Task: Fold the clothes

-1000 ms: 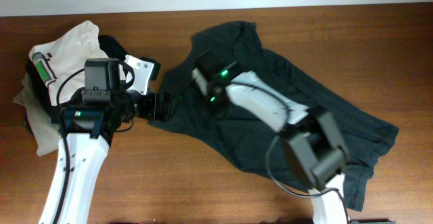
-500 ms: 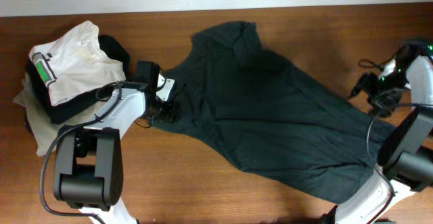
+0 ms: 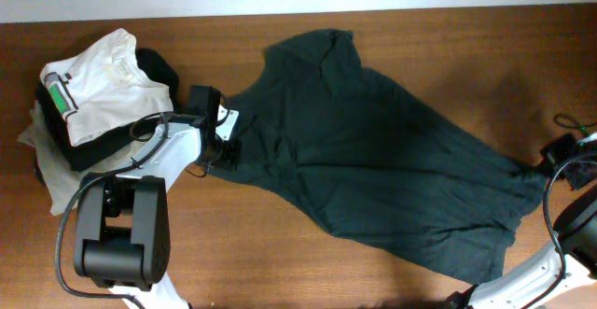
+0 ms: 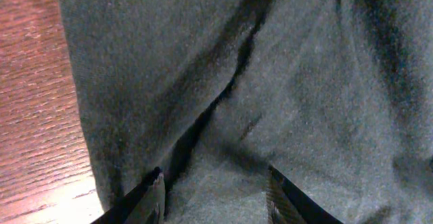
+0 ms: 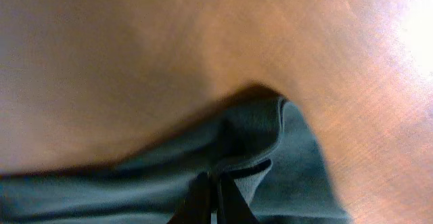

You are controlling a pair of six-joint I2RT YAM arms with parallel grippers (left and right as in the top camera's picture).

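Overhead, the right gripper [image 3: 552, 153] sits at the frame's right edge, too small and too crowded by its own arm for you to read its jaws. Your right wrist view is blurred. The fingers [image 5: 196, 204] are cut off by the bottom edge, and you can only make out that they meet on a bunched hem of the T-shirt [image 5: 270, 149].

In the left wrist view, the left gripper [image 4: 216, 197] shows just two spread fingertips [image 4: 155, 193], the rest cut off below. Cloth fills most of the frame, so you cannot tell which part of the garment it is.

Overhead, the white shirt [image 3: 103, 85] covers most of the beige garment [image 3: 51, 183] and a dark item [image 3: 154, 66] that you cannot identify. The print on the green label [image 3: 60, 94] is too small to read.
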